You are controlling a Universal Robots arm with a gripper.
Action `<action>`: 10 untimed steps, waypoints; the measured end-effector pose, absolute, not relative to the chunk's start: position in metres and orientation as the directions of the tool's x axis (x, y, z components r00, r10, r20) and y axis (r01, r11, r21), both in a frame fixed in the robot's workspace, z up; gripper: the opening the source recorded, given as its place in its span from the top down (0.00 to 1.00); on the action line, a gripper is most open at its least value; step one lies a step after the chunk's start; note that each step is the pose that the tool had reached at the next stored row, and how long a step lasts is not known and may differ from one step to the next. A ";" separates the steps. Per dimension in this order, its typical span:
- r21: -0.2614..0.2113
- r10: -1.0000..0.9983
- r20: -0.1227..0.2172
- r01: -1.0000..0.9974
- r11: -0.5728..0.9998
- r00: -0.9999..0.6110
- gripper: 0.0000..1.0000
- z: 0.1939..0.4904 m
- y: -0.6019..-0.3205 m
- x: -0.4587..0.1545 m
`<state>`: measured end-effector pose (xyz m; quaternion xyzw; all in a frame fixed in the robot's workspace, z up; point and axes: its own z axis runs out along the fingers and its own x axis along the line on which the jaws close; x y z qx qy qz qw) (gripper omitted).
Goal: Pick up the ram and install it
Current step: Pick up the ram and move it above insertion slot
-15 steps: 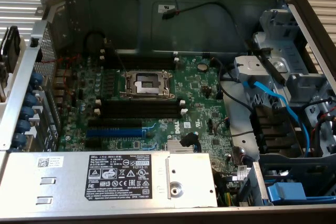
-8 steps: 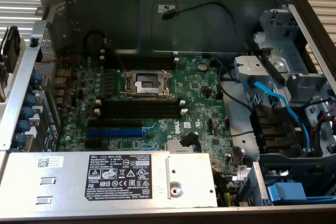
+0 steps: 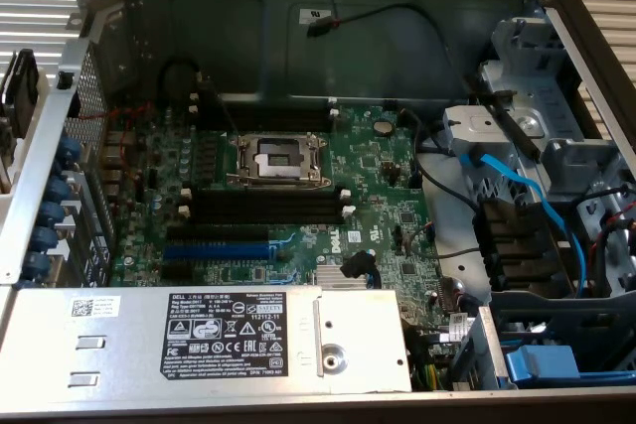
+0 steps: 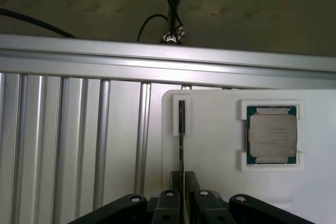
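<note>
In the wrist view the ram (image 4: 181, 129) stands on its edge in a narrow slot of a white tray (image 4: 220, 182), so it appears as a thin dark strip. My gripper (image 4: 182, 184) sits at the near end of the ram, with a black finger pressed close against each side of it. The ram is still in its slot. In the exterior view the motherboard (image 3: 378, 176) lies in the open computer case, with long black memory slots (image 3: 263, 208) with white end clips standing empty below the processor socket (image 3: 276, 158).
A processor chip (image 4: 272, 139) rests in a pocket of the white tray beside the ram. An aluminium rail (image 4: 157, 61) and ribbed metal surface (image 4: 63, 140) border the tray. In the case are a blue slot (image 3: 217, 247), power supply (image 3: 199, 340), blue cables (image 3: 517, 186) and drive cage (image 3: 556, 126).
</note>
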<state>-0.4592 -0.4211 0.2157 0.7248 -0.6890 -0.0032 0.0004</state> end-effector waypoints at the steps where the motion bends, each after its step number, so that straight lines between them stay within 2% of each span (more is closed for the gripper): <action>1: 0.006 -0.999 -0.004 -0.999 -0.051 0.051 0.82 0.215 -0.421 -0.459; 10: 0.015 -0.999 -0.004 -0.998 -0.054 0.054 0.82 0.211 -0.421 -0.459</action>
